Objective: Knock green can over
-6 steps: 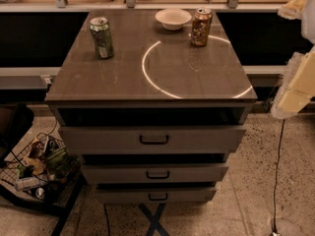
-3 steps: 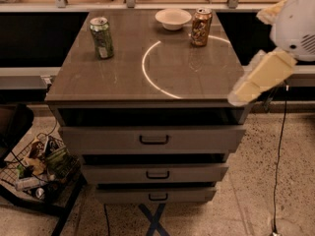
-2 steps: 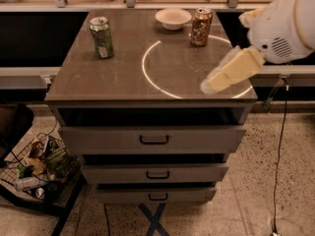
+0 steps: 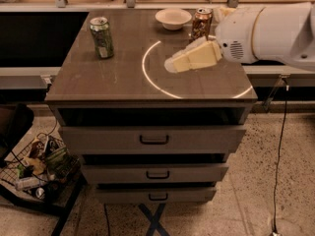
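The green can [image 4: 102,37] stands upright at the back left of the counter [image 4: 108,80], well apart from the tool [image 4: 172,65] hovering mid-counter; it is fully open. A sideways push high on the can should tip it

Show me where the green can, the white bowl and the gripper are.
green can [image 4: 102,38], camera view, on its label.
white bowl [image 4: 173,24], camera view, on its outer wall.
gripper [image 4: 171,65], camera view, at its tip, over the cabinet top [image 4: 108,77].
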`<state>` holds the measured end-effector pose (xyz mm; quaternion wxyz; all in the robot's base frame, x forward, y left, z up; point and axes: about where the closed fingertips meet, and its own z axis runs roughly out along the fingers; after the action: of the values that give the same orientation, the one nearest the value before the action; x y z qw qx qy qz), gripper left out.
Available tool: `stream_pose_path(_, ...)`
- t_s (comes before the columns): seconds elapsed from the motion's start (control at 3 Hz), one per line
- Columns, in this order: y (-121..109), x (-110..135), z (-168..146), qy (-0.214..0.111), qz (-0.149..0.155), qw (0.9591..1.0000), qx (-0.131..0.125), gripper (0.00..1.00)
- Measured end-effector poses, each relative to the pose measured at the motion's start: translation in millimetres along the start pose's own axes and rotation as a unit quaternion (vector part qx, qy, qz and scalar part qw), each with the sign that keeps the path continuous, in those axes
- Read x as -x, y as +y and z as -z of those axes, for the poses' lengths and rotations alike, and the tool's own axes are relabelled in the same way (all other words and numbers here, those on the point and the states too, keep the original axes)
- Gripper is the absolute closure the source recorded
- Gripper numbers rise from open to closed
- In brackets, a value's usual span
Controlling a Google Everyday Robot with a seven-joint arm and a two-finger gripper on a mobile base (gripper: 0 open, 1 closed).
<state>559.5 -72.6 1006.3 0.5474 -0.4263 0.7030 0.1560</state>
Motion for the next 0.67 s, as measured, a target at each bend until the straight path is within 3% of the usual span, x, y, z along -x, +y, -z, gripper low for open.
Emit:
stream_pose_path(0.33, -14.3, 16.9, -3.6, -0.024, 0.005, 0.9991, -0.035, 0.0)
stream_pose_path(0.67, -14.8, 16.8, -3.0, -0.023, 0.005, 0.9991, -0.036, 0.0)
